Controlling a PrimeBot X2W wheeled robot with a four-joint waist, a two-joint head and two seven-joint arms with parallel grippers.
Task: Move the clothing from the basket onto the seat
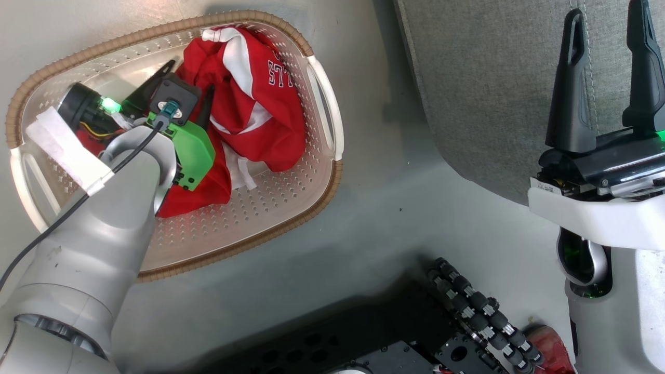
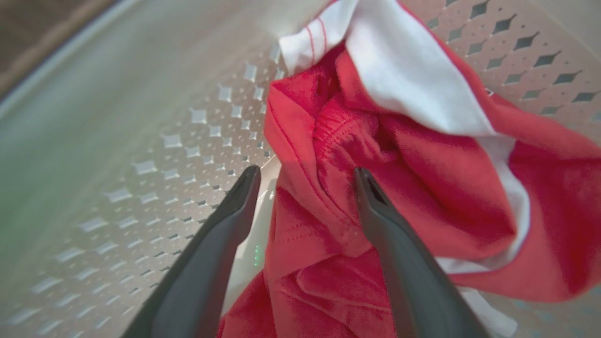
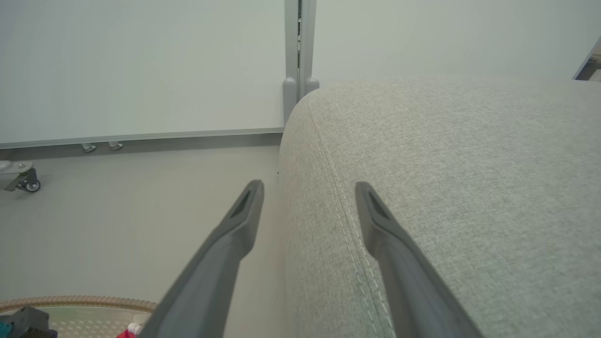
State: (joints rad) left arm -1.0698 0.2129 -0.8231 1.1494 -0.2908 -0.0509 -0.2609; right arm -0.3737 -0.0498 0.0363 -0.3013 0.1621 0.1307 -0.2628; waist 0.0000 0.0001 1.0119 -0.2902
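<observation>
The cream perforated basket with a brown rim stands on the floor at the upper left of the head view. Crumpled inside it lies the red clothing, with white stripes and white lettering. My left gripper reaches down into the basket, open. In the left wrist view its fingers straddle a raised fold of the red clothing, with the left finger over the basket's wall. My right gripper hangs open and empty over the edge of the grey seat. The right wrist view shows its fingers straddling the stitched edge of the seat.
Grey floor separates basket and seat. My black base with a cable chain lies at the bottom of the head view. Beyond the seat stand a white wall panel, a grey post and a caster wheel. The basket rim is at the right wrist view's lower left.
</observation>
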